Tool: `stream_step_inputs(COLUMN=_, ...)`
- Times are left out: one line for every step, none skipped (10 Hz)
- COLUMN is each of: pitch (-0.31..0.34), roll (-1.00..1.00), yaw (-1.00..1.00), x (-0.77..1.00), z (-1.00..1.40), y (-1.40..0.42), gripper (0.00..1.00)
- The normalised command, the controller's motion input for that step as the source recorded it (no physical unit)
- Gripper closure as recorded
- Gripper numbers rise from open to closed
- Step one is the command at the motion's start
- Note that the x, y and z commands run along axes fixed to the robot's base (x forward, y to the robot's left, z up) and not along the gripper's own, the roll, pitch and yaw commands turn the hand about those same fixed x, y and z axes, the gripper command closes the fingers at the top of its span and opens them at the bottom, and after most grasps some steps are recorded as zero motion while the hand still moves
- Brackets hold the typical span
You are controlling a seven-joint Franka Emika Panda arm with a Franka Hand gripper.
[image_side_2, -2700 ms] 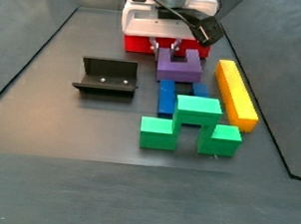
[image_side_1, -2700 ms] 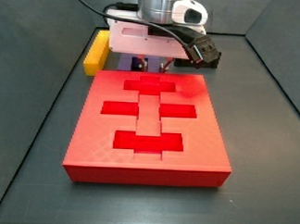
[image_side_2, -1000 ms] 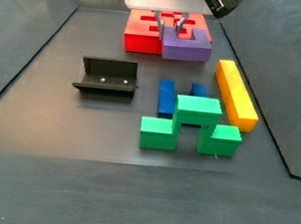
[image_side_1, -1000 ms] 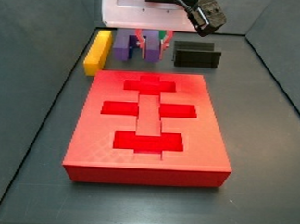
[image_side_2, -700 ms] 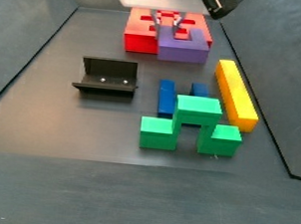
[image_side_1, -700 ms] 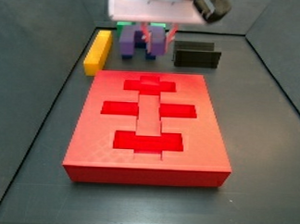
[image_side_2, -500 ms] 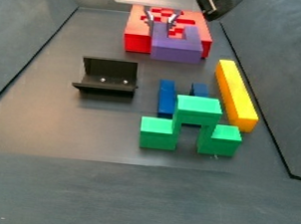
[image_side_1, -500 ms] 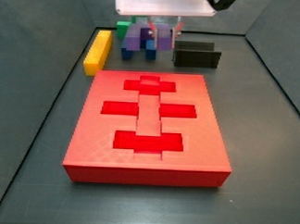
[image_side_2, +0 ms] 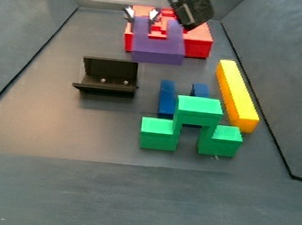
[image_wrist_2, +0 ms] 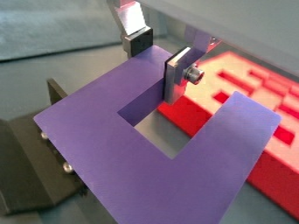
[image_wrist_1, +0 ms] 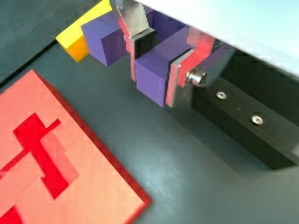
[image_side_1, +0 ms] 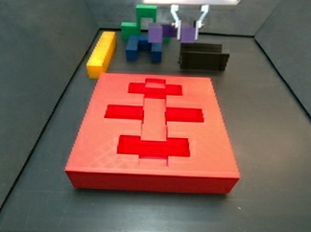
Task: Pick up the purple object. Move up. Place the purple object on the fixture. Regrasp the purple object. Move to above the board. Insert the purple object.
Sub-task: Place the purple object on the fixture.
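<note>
My gripper is shut on the purple object, a U-shaped block, and holds it in the air. In a side view the gripper and the purple object hang above the black fixture. In both wrist views the silver fingers clamp one prong of the purple object. The fixture stands empty on the floor. The red board lies flat with its recesses empty.
A yellow bar, a blue block and green blocks lie together beside the board. In a side view the yellow bar lies at the board's far left corner. Dark walls enclose the floor.
The gripper has risen with the purple object, lifting it off the floor from among the blocks, and has shifted sideways toward the fixture.
</note>
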Motion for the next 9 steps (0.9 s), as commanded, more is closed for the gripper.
stream_step_inputs(pitch=0.0, roll=-1.0, yaw=-0.06, x=0.48, z=0.27, y=0.23, gripper=1.0)
stream_step_inputs(pitch=0.0, roll=-1.0, yaw=-0.07, x=0.49, z=0.27, y=0.22, gripper=1.0)
stream_step_inputs(pitch=0.0, roll=-1.0, yaw=-0.13, x=0.49, z=0.28, y=0.18, gripper=1.0)
stream_step_inputs(pitch=0.0, roll=-1.0, yaw=-0.21, x=0.5, z=0.3, y=0.13, gripper=1.0)
stream_step_inputs(pitch=0.0, roll=-1.0, yaw=-0.27, x=0.51, z=0.29, y=0.12, gripper=1.0)
stream_step_inputs(pitch=-0.011, roll=-1.0, yaw=-0.27, x=0.54, z=0.23, y=0.16, gripper=1.0)
stream_step_inputs(pitch=-0.117, roll=-0.91, yaw=-0.28, x=0.56, z=0.0, y=0.28, gripper=1.0)
stream_step_inputs(pitch=-0.169, roll=-0.73, yaw=-0.3, x=0.63, z=-0.03, y=0.33, gripper=1.0)
stream_step_inputs(pitch=-0.186, roll=-0.7, yaw=-0.27, x=0.63, z=-0.09, y=0.36, gripper=1.0)
